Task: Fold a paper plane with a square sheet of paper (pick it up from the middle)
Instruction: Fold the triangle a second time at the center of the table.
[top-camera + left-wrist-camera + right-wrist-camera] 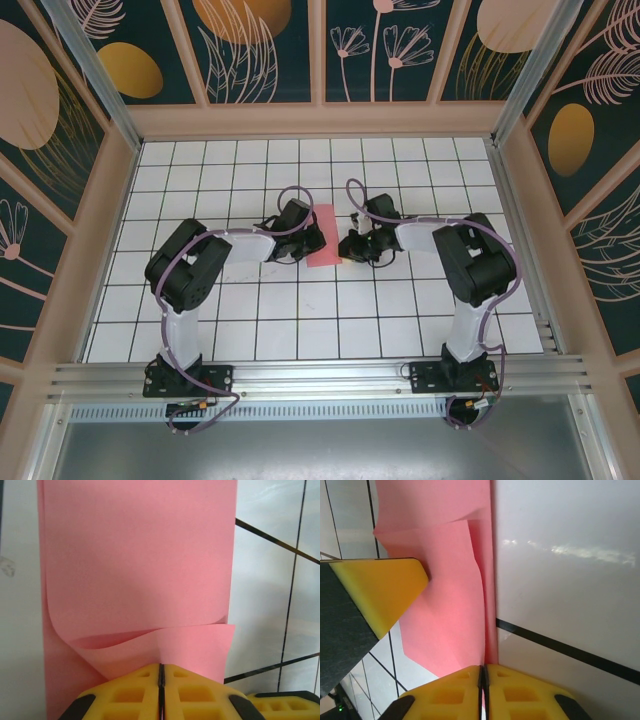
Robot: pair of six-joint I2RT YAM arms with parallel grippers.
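The pink-red square sheet of paper [326, 230] lies folded into a narrow strip on the white gridded board [300, 320], between the two grippers. My left gripper [317, 243] meets its left long edge. In the left wrist view the yellow jaws [161, 667] are shut on a lifted, curling flap of the paper [140, 555]. My right gripper [347, 247] is at the paper's right side. Its jaws [484, 669] are shut on the paper's [445, 605] folded edge, which runs into the seam. One yellow finger [380, 592] of the left gripper presses the paper from the left there.
Wooden-framed patterned walls [90, 250] enclose the board on three sides. A metal rail [320, 375] with both arm bases runs along the near edge. Open grid tiles lie in front of and behind the paper.
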